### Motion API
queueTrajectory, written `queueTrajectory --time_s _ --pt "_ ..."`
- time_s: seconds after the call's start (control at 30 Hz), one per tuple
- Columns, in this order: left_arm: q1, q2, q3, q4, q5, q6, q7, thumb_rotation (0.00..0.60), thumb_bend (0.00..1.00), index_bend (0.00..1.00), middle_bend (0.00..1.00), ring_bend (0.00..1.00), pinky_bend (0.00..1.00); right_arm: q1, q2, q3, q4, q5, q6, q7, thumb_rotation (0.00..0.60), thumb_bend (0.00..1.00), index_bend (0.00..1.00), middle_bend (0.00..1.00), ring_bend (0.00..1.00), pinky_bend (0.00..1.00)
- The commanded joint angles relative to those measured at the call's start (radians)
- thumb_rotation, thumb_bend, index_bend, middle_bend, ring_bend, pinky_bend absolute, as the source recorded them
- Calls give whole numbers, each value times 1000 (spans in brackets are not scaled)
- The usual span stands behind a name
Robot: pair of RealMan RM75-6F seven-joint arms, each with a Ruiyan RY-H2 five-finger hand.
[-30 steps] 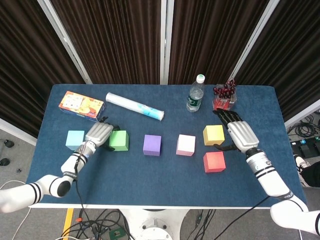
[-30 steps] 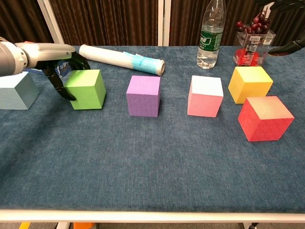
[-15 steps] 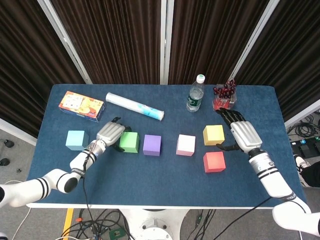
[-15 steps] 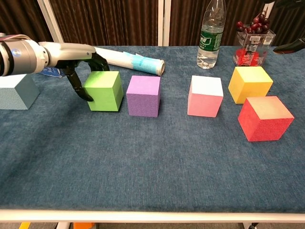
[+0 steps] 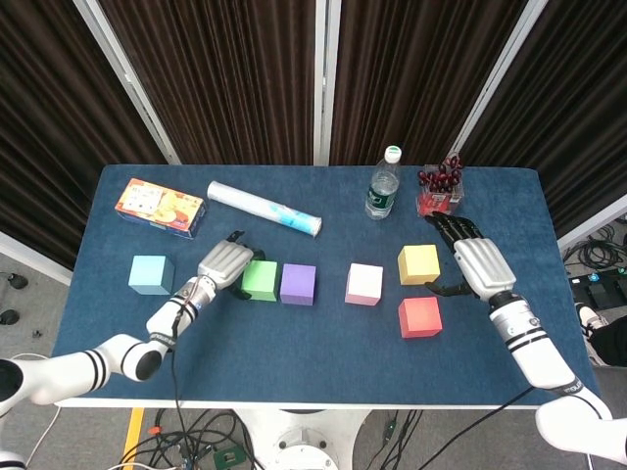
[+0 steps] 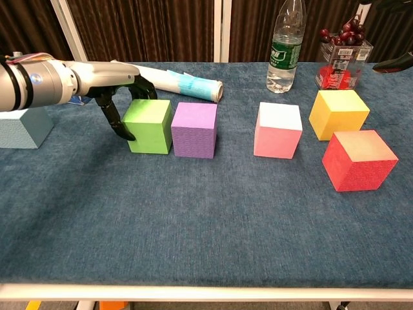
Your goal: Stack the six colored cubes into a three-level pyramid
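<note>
The left hand [image 6: 113, 87] curls over the far and left sides of the green foam cube [image 6: 149, 125], its dark fingers [image 6: 119, 123] against the cube's left face – a sideways hold on a cube that sits on the blue cloth-covered table [image 6: 206, 219]. That cube lies just to the hand's right and stands side by side with the purple foam cube [image 6: 194, 129], the two touching or very nearly so. The right hand [image 5: 473, 262] hovers with fingers spread and nothing in it, just right of the yellow foam cube [image 5: 418, 263] and above the red foam cube [image 5: 419, 316].

Six cubes in all, one of each colour, all on the table and none stacked: the pale blue foam cube [image 5: 150, 274] well apart on the left, then green, purple, the pink foam cube [image 5: 363, 284], yellow and red. The bottom row likely wants a third cube beside the purple; pink lies between the two hands – somewhat nearer the right one
</note>
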Motion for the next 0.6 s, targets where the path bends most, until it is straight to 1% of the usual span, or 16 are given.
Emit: queueTrajectory --time_s 0.03,0.6 --pt "-1 -5 2 -4 -6 7 7 600 157 335 476 299 49 -1 1 0 2 0 -1 2 600 101 0 23 0 0" --pt "-4 -38 5 0 -40 37 36 600 157 335 476 299 49 -7 2 0 11 -5 -6 19 600 101 0 23 0 0"
